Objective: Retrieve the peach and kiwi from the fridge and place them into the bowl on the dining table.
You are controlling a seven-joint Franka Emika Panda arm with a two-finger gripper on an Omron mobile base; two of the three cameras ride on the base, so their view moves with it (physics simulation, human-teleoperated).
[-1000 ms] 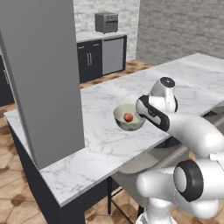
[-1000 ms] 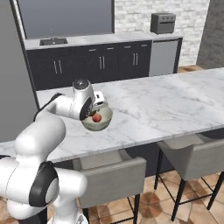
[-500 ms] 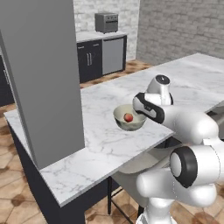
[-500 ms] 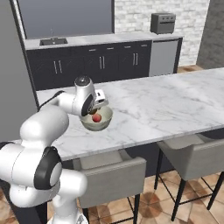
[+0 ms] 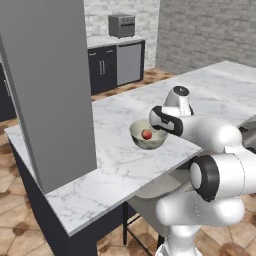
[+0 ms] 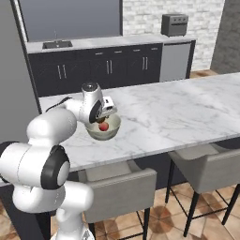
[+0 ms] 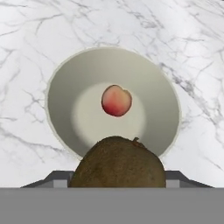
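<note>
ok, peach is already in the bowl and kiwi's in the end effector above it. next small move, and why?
Probably open the end effector and drop it. The brown fuzzy kiwi hangs over the near rim of the pale round ceramic bowl, where the reddish-orange peach already lies; nudging slightly toward centre first seems safer.

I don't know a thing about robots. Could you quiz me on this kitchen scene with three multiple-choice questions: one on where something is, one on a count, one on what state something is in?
1. Where is the peach?
A. On the floor
B. In the bowl
C. On a stool

2. How many fruits lie in the bowl?
A. One
B. Two
C. Three

3. What is the gripper doing?
A. Hanging empty
B. Holding a spoon
C. Holding the kiwi above the bowl

Answers: 1 B, the hand view shows the peach resting on the bowl's bottom. 2 A, nothing but the peach lies inside. 3 C, the kiwi sits between the fingers, over the bowl's near rim.
</note>
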